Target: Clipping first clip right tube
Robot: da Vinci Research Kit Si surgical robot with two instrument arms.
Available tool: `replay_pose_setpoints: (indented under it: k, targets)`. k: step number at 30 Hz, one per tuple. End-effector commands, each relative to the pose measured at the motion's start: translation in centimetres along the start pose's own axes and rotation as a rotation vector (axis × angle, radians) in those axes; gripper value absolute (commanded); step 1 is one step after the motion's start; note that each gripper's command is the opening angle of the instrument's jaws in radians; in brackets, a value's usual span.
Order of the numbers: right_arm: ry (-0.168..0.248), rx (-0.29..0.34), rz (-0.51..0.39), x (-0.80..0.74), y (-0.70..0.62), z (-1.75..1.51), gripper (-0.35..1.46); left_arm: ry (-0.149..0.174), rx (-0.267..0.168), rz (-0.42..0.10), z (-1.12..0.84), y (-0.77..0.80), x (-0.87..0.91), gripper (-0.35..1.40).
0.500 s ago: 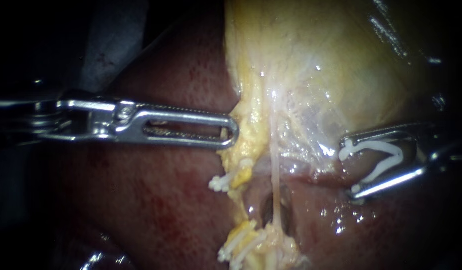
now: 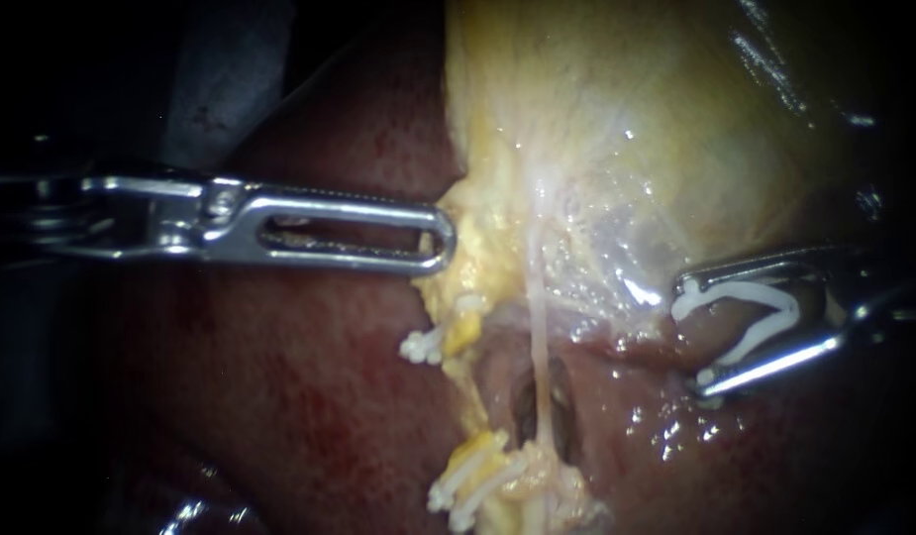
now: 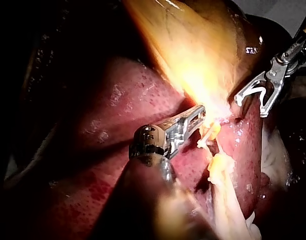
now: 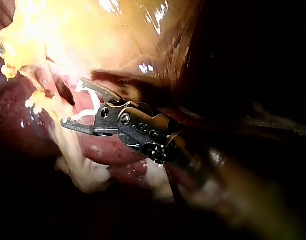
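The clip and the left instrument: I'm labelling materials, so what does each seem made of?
Clip, held in the right instrument: probably plastic, opaque white and matte, with no glint. Left instrument: metal, polished silver, with bright highlights along its slotted tip.

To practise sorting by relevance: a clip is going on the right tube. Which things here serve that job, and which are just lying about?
Job: right instrument; the open white clip it holds; right tube; left instrument, gripping yellow tissue.
Lying about: upper clips and lower clips on the left tube; liver; gallbladder.
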Motion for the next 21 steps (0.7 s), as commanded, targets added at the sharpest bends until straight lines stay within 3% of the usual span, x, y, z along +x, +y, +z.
replay_pose_setpoints:
  k: [1, 11, 21]
  targets:
    - [0.0, -0.001, 0.0, 0.0, 0.0, 0.01, 0.6, -0.005, 0.002, -0.002, -0.02, 0.0, 0.0, -0.35]
    - [-0.004, 0.007, -0.001, -0.01, -0.02, 0.08, 0.6, -0.005, 0.003, -0.002, -0.04, 0.0, 0.01, -0.35]
    - [-0.023, 0.037, -0.005, -0.14, -0.08, 0.51, 0.59, -0.005, 0.002, -0.002, -0.04, -0.01, 0.02, -0.35]
